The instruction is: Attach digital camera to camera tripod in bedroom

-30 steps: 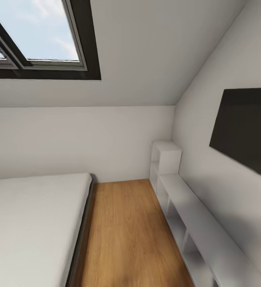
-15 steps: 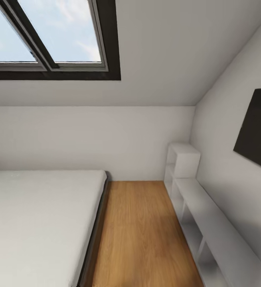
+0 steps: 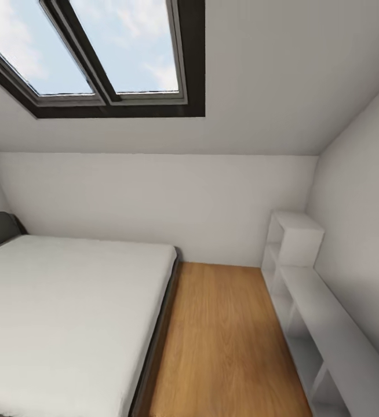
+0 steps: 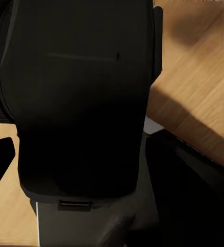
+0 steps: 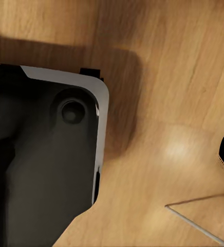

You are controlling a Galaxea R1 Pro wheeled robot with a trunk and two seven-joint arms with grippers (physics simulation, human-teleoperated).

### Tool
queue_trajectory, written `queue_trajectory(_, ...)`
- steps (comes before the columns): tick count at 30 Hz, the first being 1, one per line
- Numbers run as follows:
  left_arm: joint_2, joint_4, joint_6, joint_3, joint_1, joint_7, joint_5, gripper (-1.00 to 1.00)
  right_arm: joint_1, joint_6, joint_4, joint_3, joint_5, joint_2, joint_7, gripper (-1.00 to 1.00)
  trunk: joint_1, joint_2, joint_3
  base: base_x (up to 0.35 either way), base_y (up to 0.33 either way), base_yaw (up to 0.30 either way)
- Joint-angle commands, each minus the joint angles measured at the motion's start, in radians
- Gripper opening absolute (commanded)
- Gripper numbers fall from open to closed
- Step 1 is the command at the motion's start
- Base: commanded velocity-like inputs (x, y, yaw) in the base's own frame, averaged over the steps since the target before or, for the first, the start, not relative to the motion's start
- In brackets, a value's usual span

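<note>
Head cam: bedroom (image 3: 212, 197), bed (image 3: 68, 313) at left running lengthwise to the far wall, skylight (image 3: 108, 52) above, white shelf unit (image 3: 311, 313) along the right wall. Wood floor (image 3: 224, 341) between. Can't tell either gripper's finger state.

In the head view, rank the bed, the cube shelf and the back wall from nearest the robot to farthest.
1. Bed: left, reaching the picture's lower edge.
2. Cube shelf: right, in the far corner.
3. Back wall: behind both, under the skylight.
</note>
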Motion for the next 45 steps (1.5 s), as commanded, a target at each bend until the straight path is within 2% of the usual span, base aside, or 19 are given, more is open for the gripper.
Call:
queue_trajectory(1,0.0,0.0,-0.001,-0.002,-0.001,0.001,0.01,-1.0,-0.001,-0.006,0.003,-0.008,0.008,-0.001,0.002,1.0,0.0,-0.002,-0.002,0.0,0.0,0.288)
queue_trajectory(9,-0.002,0.0,0.0,-0.005,-0.001,-0.001,0.003,-1.0,-0.001,-0.007,0.003,-0.009,0.006,-0.002,0.001,1.0,0.0,-0.002,-0.002,0.0,0.0,0.288)
queue_trajectory(45,0.001,0.0,0.001,-0.004,-0.001,-0.001,0.012,-1.0,-0.001,-0.008,-0.003,-0.007,0.006,-0.002,0.001,1.0,0.0,-0.002,-0.002,0.0,0.0,0.288)
